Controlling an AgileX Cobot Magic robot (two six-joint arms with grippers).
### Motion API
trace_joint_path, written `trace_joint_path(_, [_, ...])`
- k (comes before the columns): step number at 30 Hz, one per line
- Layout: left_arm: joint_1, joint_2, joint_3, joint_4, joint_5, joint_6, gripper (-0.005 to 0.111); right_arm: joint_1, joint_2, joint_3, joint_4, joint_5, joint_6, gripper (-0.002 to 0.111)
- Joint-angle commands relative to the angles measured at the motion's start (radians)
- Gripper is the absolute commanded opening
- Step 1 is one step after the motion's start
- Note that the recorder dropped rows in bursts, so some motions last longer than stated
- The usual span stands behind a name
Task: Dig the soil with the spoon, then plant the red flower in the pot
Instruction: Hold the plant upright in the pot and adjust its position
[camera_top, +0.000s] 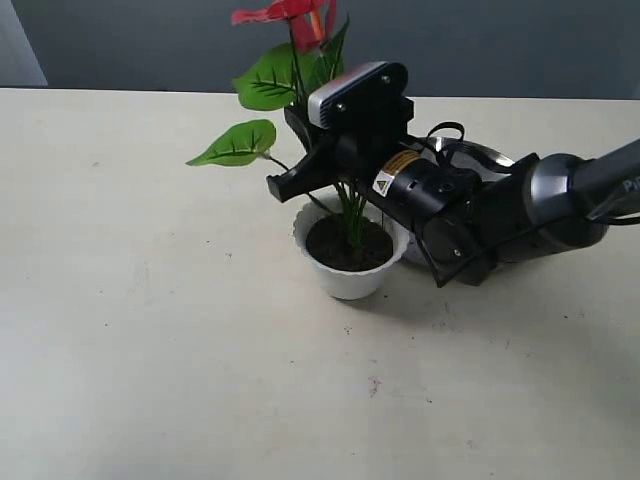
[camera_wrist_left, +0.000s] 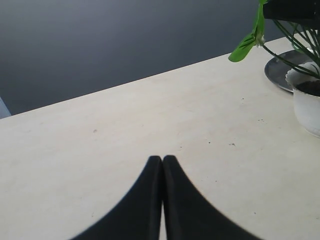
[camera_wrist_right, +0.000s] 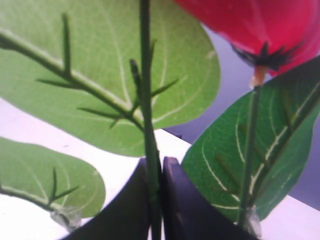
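- Fingers of right gripper (camera_wrist_right: 156, 200) pinch the stalk of the red flower (camera_top: 300, 60); thin green stem sits squeezed between both dark pads (wrist view shows no gap either side).
- Left gripper (camera_wrist_left: 162, 165): fingers pressed together, nothing between, hovering over bare table (camera_top: 150, 330).
- Flower stands near upright, long axis vertical; stalk base is down in the soil (camera_top: 335, 245) inside the pot (camera_top: 350, 278). Blooms at 12 o'clock from the grip, pot at 6 o'clock.
- Right arm is on the plant; left arm sits well apart, out of frame in ext. view.
- Judgement: planting approx. done; next move turns on letting go w/o tipping the stalk, backing away toward 3 o'clock.
- Steel plate (camera_wrist_left: 280, 67) just beside pot, behind it. Spoon not visible in any view.
- Obstruction: leaves close around the wrist; could snag on retreat.
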Motion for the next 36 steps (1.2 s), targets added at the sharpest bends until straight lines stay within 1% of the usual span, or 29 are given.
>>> trace_joint_path(1, [-0.004, -0.001, -0.004, -0.002, -0.012, -0.002, 0.0, 0.004, -0.005, 0.005, 0.005, -0.032, 0.029, -0.001])
trace_joint_path(11, [-0.004, -0.001, -0.004, -0.002, -0.012, -0.002, 0.0, 0.004, -0.005, 0.005, -0.062, -0.052, 0.127, -0.001])
trace_joint_path(17, [-0.004, -0.001, -0.004, -0.002, -0.012, -0.002, 0.0, 0.004, -0.005, 0.005, 0.014, 0.012, 0.157, -0.001])
trace_joint_path(28, [-0.004, -0.001, -0.004, -0.002, -0.012, -0.002, 0.0, 0.004, -0.005, 0.005, 0.007, 0.029, 0.163, -0.001])
trace_joint_path(32, [-0.004, -0.001, -0.004, -0.002, -0.012, -0.002, 0.0, 0.004, -0.005, 0.005, -0.044, 0.036, 0.179, -0.001])
trace_joint_path(34, [-0.004, -0.001, -0.004, -0.002, -0.012, -0.002, 0.0, 0.004, -0.005, 0.005, -0.114, 0.031, 0.235, -0.001])
trace_joint_path(36, [-0.004, -0.001, -0.004, -0.002, -0.012, -0.002, 0.0, 0.004, -0.007, 0.005, -0.138, 0.028, 0.279, -0.001])
